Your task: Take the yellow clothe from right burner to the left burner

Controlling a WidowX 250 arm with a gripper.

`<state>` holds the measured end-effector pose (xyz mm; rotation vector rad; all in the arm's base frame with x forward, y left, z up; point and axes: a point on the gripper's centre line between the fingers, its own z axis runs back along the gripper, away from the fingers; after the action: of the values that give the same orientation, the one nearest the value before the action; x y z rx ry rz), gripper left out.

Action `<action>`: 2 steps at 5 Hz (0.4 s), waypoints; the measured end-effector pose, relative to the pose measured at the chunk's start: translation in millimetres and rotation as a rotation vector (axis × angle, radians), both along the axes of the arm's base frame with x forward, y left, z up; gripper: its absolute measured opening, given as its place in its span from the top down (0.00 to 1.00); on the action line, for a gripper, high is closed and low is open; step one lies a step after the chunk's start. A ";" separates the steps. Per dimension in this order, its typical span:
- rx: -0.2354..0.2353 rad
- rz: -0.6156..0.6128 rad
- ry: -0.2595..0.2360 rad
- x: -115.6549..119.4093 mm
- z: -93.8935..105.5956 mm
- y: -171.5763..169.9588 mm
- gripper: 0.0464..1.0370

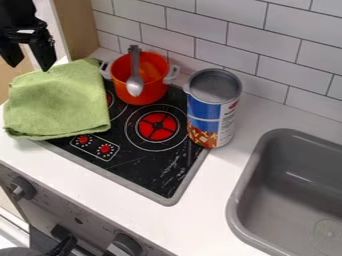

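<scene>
Pincer (pixel 30 59) upper left, released, tips apart. Green-yellow cloth (pixel 59 102) just below it in frame, left part of black stovetop (pixel 150 175), overlapping bench (pixel 30 152). Orange pot (pixel 148 89) with spoon (pixel 135 85), upper center. Can (pixel 212 112) right of pot. Gray sink (pixel 242 200) lower right.

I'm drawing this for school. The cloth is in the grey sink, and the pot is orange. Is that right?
Not quite: the cloth isn't in the grey sink. The camera view shows it lying over the left side of the black stovetop. The pot is orange, as you said.
</scene>
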<state>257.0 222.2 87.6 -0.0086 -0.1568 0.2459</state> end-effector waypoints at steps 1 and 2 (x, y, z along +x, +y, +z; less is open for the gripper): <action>0.042 0.099 -0.038 -10.2 1.9 -17.7 0.04; -0.010 0.098 -0.017 -25.8 4.9 -34.0 0.04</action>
<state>231.2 188.2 92.6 -0.0131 -0.1727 0.3443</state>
